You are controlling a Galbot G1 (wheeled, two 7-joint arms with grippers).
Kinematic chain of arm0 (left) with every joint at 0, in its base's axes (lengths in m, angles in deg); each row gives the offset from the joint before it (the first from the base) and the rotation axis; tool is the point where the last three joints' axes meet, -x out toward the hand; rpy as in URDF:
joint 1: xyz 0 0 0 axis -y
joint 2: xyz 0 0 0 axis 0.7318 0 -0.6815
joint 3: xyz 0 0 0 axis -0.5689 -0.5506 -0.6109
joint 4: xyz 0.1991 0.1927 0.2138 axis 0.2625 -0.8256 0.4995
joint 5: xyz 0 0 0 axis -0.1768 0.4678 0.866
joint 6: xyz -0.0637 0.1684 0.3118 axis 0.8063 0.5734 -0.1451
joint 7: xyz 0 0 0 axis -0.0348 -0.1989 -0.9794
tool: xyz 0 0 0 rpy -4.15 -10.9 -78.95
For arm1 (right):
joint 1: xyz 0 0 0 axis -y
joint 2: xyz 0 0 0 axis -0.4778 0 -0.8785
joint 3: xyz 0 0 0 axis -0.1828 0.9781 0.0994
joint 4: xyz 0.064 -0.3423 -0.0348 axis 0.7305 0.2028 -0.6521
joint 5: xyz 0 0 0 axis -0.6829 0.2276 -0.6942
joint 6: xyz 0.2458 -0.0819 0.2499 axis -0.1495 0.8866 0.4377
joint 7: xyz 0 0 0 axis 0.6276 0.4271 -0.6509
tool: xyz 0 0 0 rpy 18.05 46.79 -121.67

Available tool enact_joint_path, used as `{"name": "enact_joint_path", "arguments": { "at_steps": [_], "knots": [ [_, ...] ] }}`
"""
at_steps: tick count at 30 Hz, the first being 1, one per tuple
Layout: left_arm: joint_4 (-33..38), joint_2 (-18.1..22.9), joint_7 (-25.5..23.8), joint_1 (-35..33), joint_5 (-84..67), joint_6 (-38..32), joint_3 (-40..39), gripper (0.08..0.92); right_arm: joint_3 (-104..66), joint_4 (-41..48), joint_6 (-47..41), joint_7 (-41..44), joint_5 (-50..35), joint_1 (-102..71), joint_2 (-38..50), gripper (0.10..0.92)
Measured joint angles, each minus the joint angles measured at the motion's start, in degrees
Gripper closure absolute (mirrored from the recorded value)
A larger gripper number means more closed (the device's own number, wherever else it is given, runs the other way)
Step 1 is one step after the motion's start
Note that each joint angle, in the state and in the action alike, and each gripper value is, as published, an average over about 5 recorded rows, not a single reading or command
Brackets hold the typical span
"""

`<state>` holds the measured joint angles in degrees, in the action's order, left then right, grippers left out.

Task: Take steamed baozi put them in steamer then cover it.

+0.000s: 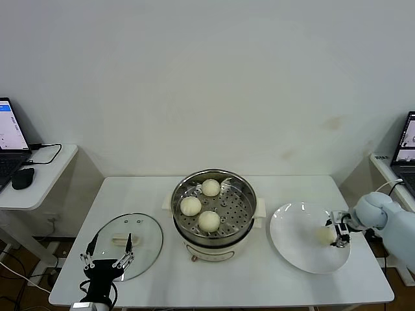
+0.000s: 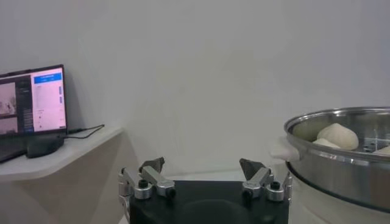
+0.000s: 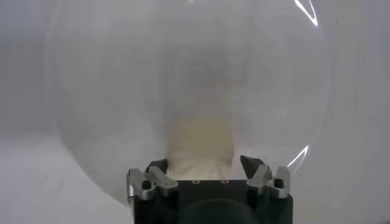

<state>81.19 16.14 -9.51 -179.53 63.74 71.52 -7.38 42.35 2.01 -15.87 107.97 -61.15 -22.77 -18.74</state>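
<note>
One steamed baozi [image 1: 323,235] lies on the white plate [image 1: 292,243] at the right. My right gripper [image 1: 338,233] is down at it, open, with the bun [image 3: 201,143] between the fingertips [image 3: 159,164] and still resting on the plate [image 3: 122,91]. The steel steamer [image 1: 249,194] stands mid-table, uncovered, with three baozi [image 1: 209,221] on its perforated tray. The cover [image 1: 146,246], a glass lid with a cream handle, lies flat to the steamer's left. My left gripper [image 1: 107,254] hovers open over the lid's near edge, holding nothing [image 2: 202,163]; in its view the steamer [image 2: 341,173] shows alongside.
A side table at the left carries a laptop [image 1: 10,139] and a mouse [image 1: 23,177]. Another laptop [image 1: 407,149] sits on a stand at the right, close behind my right arm. The plate reaches near the table's right front edge.
</note>
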Motion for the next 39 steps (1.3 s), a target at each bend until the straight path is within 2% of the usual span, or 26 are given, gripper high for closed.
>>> {"name": "enact_joint_path", "arguments": {
  "at_steps": [9, 19, 30, 39],
  "knots": [
    [0.39, -0.11, 0.03, -0.05, -0.03, 0.0, -0.02, 0.177, 0.79, -0.93, -0.86, 0.89, -1.4, 1.68, 1.02, 0.435],
    [0.92, -0.14, 0.06, 0.39, 0.02, 0.03, -0.51, 0.177, 5.87, -5.06, -3.22, 2.08, -6.26, 9.67, 4.47, 0.446],
    [1.2, -0.45, 0.05, 0.8, -0.04, 0.13, -0.71, 0.177, 18.2, -14.53, -9.07, 1.19, -18.62, 28.87, 6.01, 0.439],
    [1.02, -0.43, 0.07, 1.05, -0.23, 0.1, -0.62, 0.177, 31.56, -20.17, -16.92, -2.13, -32.3, 46.78, 0.53, 0.429]
  ]
}}
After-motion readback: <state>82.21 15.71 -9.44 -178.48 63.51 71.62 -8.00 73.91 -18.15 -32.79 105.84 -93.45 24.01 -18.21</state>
